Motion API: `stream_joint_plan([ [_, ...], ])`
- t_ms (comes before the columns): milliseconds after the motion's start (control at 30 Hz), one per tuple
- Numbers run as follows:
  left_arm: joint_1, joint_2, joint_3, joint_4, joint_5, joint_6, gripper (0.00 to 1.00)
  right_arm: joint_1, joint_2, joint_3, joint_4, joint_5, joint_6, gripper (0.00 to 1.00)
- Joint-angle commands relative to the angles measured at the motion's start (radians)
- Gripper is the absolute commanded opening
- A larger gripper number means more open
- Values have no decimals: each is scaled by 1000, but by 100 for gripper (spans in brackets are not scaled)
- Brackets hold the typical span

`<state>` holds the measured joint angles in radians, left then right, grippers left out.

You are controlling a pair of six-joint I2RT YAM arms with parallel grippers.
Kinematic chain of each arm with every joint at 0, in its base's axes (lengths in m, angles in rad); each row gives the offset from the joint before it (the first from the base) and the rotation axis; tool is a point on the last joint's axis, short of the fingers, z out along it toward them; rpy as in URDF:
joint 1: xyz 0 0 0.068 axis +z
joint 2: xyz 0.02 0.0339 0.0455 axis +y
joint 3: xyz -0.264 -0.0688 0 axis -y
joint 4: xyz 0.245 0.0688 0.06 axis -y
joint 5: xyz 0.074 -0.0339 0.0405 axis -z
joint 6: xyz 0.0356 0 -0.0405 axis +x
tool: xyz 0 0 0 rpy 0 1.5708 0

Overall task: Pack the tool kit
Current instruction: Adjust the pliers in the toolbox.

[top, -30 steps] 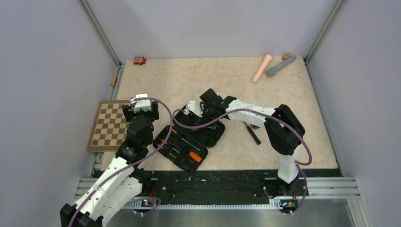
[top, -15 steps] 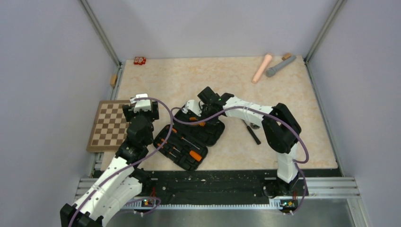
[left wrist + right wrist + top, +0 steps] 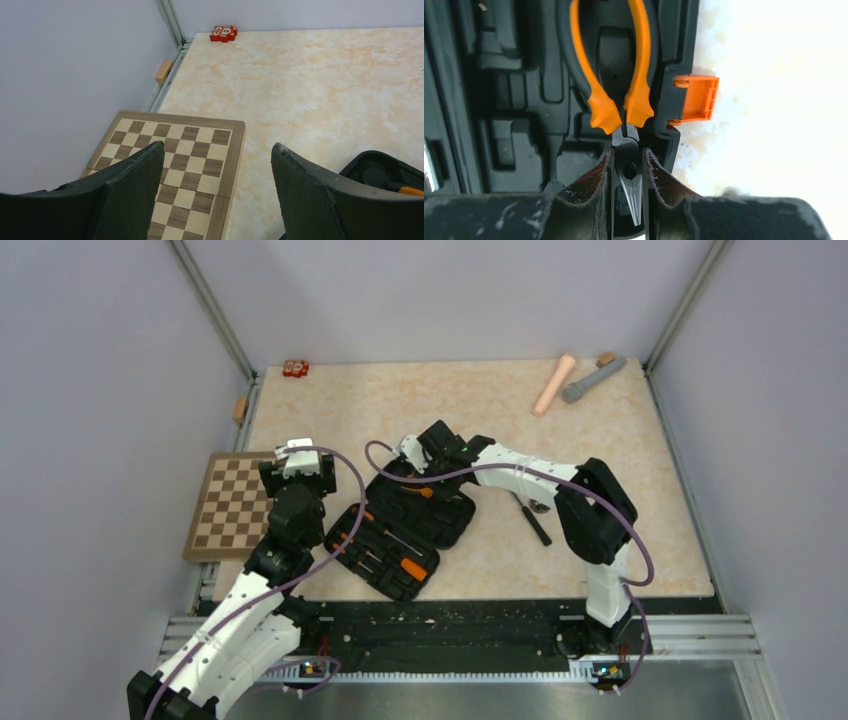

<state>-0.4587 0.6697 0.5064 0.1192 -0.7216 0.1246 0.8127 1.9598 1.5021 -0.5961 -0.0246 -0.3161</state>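
Chessboard (image 3: 232, 505): at the tabletop's (image 3: 620, 490) left edge.
Left end effector (image 3: 217, 155): fingers spread wide, holding nothing, above the chessboard's right edge.
Case (image 3: 445, 525): lying open mid-tabletop, between the two arms.
Screwdrivers (image 3: 400, 562): seated in the case's near half.
Pliers (image 3: 639, 100): in the case's far half, over a moulded slot, handles pointing away from the fingers.
Latch (image 3: 696, 97): orange, on the case edge just beside the pliers.
Right end effector (image 3: 628, 167): clamped on the pliers' metal head.
Black tool (image 3: 535, 523): on the tabletop, near the case's right side.
Pink cylinder (image 3: 553, 385): far right corner, beside the grey cylinder (image 3: 592, 378).
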Motion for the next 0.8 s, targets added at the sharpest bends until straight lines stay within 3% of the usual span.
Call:
stream_joint_plan([
  [0,2,-17,23,23,8,-8,82,-6,-49,-75,179,78,141,0],
  [467,2,-14,23,22,8,-6,82,-5,-89,-109,148,72,170,6],
  [700,2,-13,24,22,11,-5,82,-6,-96,-71,59,62,225,15],
  [767,3,-13,23,22,11,-6,82,-7,-98,-78,59,60,231,21],
])
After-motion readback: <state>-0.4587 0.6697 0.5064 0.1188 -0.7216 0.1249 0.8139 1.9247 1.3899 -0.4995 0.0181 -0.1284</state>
